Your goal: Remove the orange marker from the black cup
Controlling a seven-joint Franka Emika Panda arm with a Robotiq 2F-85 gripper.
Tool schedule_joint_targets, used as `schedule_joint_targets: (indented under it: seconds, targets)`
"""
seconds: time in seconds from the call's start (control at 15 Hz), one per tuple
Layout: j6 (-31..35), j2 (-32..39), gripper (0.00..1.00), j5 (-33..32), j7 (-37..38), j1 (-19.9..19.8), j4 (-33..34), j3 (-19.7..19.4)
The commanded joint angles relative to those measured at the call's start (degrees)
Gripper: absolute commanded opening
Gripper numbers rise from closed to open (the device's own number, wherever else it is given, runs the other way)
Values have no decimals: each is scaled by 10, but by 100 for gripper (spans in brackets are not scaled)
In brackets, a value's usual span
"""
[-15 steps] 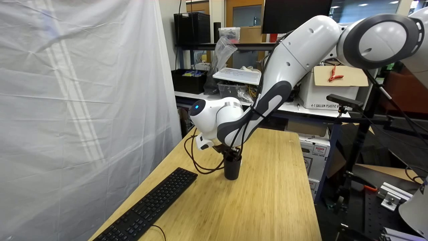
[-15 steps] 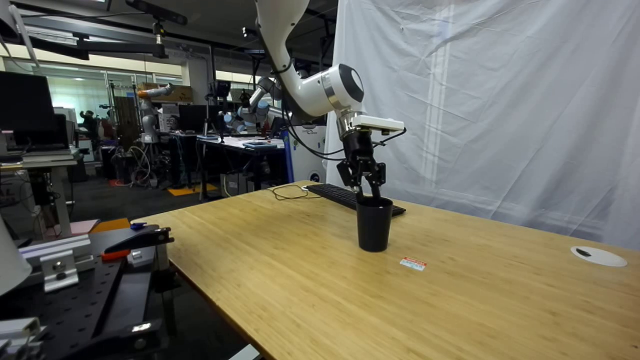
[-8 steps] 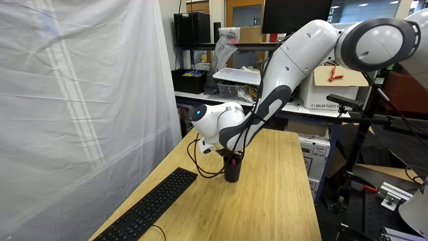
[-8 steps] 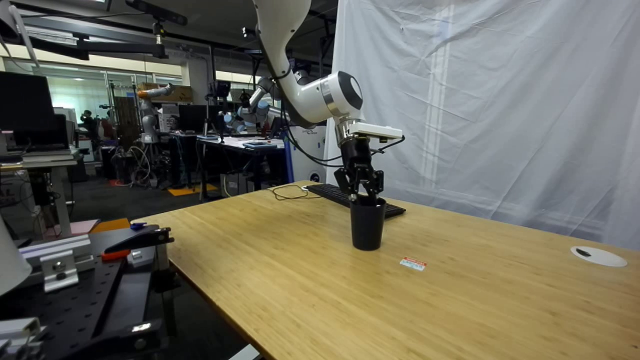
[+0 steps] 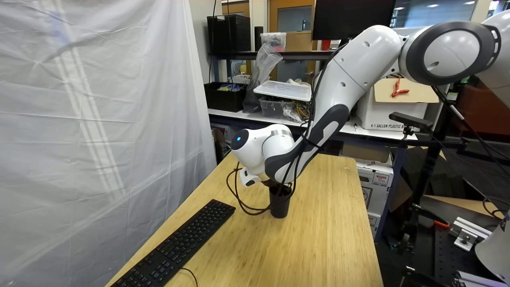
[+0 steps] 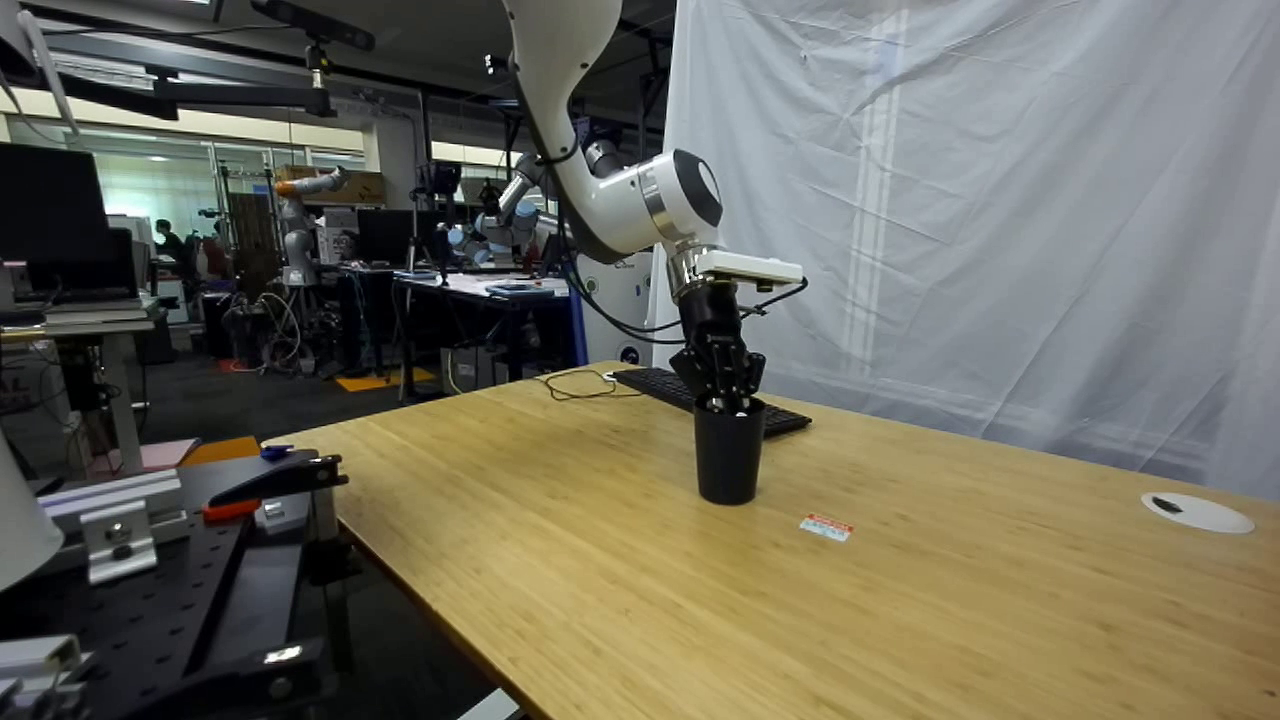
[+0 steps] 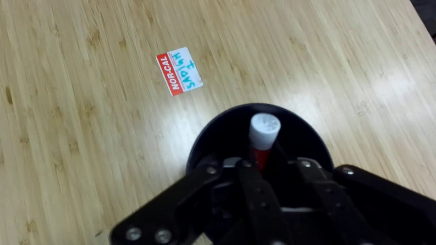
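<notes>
The robot arm (image 5: pixel 354 75) bends low over the wooden table (image 6: pixel 950 600), and its gripper (image 6: pixel 729 404) points down into the mouth of the black cup (image 6: pixel 728 458), which stands upright on the wood. The orange marker (image 7: pixel 263 141) is inside that cup: in the wrist view its white end faces up, with a short stretch of red barrel below it, right by one of the fingers (image 7: pixel 257 190), and the rest is lost in the dark. The finger links stand apart with a black gap between them, but the tips are down in shadow and blurred, so I can't tell whether they pinch the marker or only flank it. Nor can I make out whether it leans against the cup's wall. Near the cup, not touching it, a small red-and-white sticker (image 7: pixel 179 71) lies flat, printed NOR-CAL, with some blue-green handwriting. The black keyboard (image 5: pixel 175 243) lies along the table's edge beside the white curtain (image 5: pixel 99 131), apart from the cup in both exterior views. A white disc (image 6: pixel 1210 513) sits in the tabletop, well away from the cup. In an exterior view, a lettered white box (image 5: pixel 392 114) stands on the shelving beyond the table.
</notes>
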Motion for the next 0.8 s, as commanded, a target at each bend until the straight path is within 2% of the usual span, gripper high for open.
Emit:
schedule_joint_targets:
  seconds: [0.0,0.47,0.73]
  targets:
    - [-4,-10,5,-20,15,4,-11,-2]
    - [-18,-37,5,-17,43,3,-16,1]
    - [-64,-85,5,13,82,0,-16,10]
